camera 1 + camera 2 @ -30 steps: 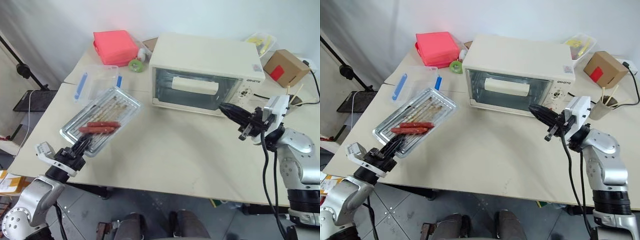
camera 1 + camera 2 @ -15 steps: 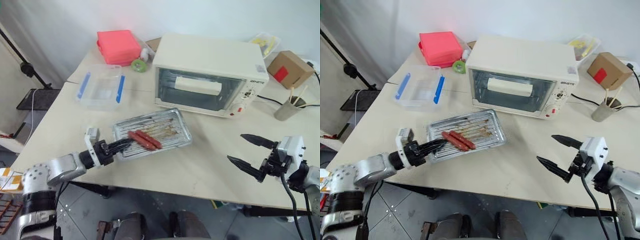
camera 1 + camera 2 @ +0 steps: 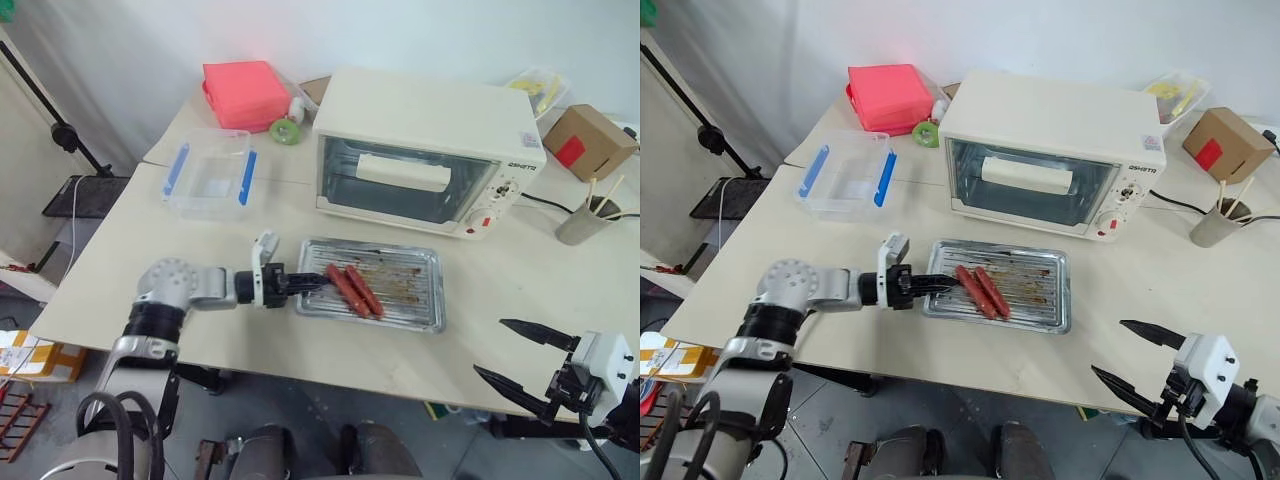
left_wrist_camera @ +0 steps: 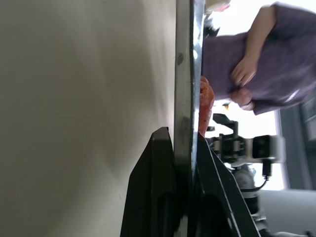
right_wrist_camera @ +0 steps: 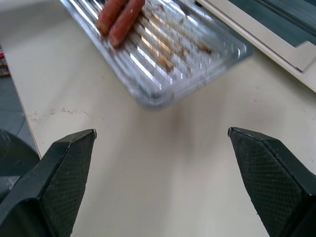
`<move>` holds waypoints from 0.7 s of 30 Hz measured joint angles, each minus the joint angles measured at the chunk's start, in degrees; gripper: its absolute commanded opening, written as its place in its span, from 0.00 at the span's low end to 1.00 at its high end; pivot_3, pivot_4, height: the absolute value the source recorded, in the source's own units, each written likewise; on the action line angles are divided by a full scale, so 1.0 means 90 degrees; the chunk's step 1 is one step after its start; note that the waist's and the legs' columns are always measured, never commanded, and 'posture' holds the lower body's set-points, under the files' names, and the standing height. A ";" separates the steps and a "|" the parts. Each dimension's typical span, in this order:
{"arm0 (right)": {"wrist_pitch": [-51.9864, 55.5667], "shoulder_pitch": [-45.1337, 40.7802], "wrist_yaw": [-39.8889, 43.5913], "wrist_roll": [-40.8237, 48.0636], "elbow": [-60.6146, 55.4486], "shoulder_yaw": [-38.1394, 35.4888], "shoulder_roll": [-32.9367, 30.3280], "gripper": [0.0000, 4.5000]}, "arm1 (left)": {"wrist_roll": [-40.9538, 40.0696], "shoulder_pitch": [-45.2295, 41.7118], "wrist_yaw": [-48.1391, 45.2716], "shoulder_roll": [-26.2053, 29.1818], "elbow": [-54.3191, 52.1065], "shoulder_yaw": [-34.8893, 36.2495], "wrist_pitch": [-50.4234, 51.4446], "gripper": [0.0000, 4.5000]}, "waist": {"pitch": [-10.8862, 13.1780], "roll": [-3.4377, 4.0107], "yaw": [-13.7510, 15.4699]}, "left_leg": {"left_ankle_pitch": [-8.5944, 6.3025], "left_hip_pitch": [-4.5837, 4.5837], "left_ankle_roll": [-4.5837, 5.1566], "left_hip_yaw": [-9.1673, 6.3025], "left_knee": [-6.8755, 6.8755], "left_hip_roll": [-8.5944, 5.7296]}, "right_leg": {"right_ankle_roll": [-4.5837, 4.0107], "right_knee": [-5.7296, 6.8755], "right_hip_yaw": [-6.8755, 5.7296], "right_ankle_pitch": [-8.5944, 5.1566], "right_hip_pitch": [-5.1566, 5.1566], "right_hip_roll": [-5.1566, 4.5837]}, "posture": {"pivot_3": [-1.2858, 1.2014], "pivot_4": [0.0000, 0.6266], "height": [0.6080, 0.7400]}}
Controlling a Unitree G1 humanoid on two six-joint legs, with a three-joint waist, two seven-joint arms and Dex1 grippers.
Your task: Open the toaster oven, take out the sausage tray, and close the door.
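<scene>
a pale cream table [image 3: 180,270] with faint scuffs stands against a plain white wall, grey floor tiles below its front edge; a black stand leg slants at the far left.

on the table's left part lies a clear plastic container with blue clips [image 3: 211,183], and behind it a pink box [image 3: 244,93] with a small green roll of tape [image 3: 285,131] just beside it. the left gripper [image 3: 308,283] reaches level towards the right, its two black fingers clamped narrow on the left rim of the shallow silver metal sausage tray [image 3: 405,285]. the tray sits over the table just in front of the oven; whether its base touches the surface cannot be told. its ridged base is smeared with brown grease, and two reddish-brown sausages [image 3: 349,290] lie side by side at its left end, angled. in the left wrist view a person in a purple top [image 4: 266,69] shows beyond the tray's edge.

behind the tray the large cream-white boxy toaster oven [image 3: 430,115] has its glass door [image 3: 408,186] shut, the wide cream bar handle [image 3: 403,172] across it. dark lettering sits at the upper right of the oven's front, too small to read, above the knobs and a red spot [image 3: 486,222].

at the right, a brown cardboard box with a red label [image 3: 590,141], a grey cup holding sticks [image 3: 582,220], and the right gripper [image 3: 525,359] at the table's near edge, fingers spread wide, holding nothing.
</scene>
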 measured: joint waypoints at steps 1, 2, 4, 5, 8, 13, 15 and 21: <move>-0.0011 0.0014 -0.0020 -0.0008 0.0033 -0.0034 0.0017 1.00 | 0.0209 -0.0046 -0.0170 -0.0031 0.0024 -0.0057 -0.0041 0.14 | -0.0004 0.0006 -0.0004 | 0.0000 0.0000 0.0000 -0.0001 0.0000 0.0000 | 0.0000 0.0001 0.0001 0.0000 0.0000 0.0000 | 0.52 0.24 1.00; -0.0025 0.0015 -0.0037 -0.0015 0.0089 -0.0064 0.0029 1.00 | 0.0417 -0.0078 -0.0302 -0.0069 0.0074 -0.0092 -0.0072 0.18 | -0.0004 0.0006 0.0000 | 0.0000 0.0001 0.0000 -0.0002 0.0000 0.0000 | 0.0000 0.0002 0.0000 0.0000 -0.0001 0.0000 | 0.52 0.24 1.00; -0.0059 0.0016 -0.0079 -0.0025 0.0166 -0.0094 0.0055 1.00 | 0.0719 -0.0096 -0.0497 -0.0119 0.0157 -0.0109 -0.0128 0.33 | -0.0005 0.0008 -0.0005 | 0.0000 0.0001 0.0000 -0.0003 -0.0002 0.0001 | 0.0000 0.0002 0.0000 0.0000 -0.0002 0.0000 | 0.52 0.24 1.00; -0.0080 0.0015 -0.0092 -0.0028 0.0183 -0.0094 0.0065 1.00 | 0.0871 -0.0097 -0.0594 -0.0133 0.0175 -0.0105 -0.0130 0.38 | -0.0004 0.0008 -0.0014 | 0.0000 0.0000 0.0000 -0.0003 -0.0003 0.0001 | 0.0000 0.0001 0.0000 0.0000 -0.0002 0.0000 | 0.52 0.24 1.00; -0.0086 -0.0088 -0.0135 -0.0028 0.0218 -0.0092 0.0065 1.00 | 0.1150 -0.0093 -0.0836 -0.0186 0.0184 -0.0074 -0.0078 0.58 | -0.0004 0.0007 -0.0020 | 0.0000 -0.0003 0.0001 -0.0004 -0.0005 0.0002 | 0.0000 -0.0001 0.0000 0.0000 -0.0004 -0.0001 | 0.52 0.24 1.00; -0.0061 -0.0385 -0.0211 -0.0027 0.0243 -0.0025 0.0064 1.00 | 0.1291 0.0070 -0.1175 -0.0060 -0.0217 0.0092 0.0059 0.89 | -0.0004 0.0007 -0.0056 | 0.0002 0.0003 -0.0003 -0.0005 -0.0013 0.0005 | 0.0000 0.0002 0.0001 0.0000 -0.0005 0.0000 | 0.52 0.24 1.00; 0.0011 -0.0513 -0.0234 -0.0023 0.0243 0.0048 0.0062 1.00 | 0.1289 0.0283 -0.1336 0.0158 -0.0612 0.0168 0.0059 0.99 | -0.0004 0.0007 -0.0124 | 0.0007 0.0008 -0.0010 -0.0005 -0.0024 0.0006 | 0.0000 0.0003 0.0001 0.0000 -0.0006 0.0000 | 0.52 0.24 1.00; 0.0185 -0.1001 -0.0235 0.0049 0.0234 0.0330 0.0049 1.00 | 0.2051 0.1921 -0.2609 0.1780 -0.2552 0.0140 -0.1809 0.99 | -0.0002 0.0004 -0.0325 | 0.0030 0.0063 -0.0042 0.0004 -0.0093 0.0007 | -0.0017 0.0009 0.0031 -0.0007 -0.0003 0.0015 | 0.52 0.24 1.00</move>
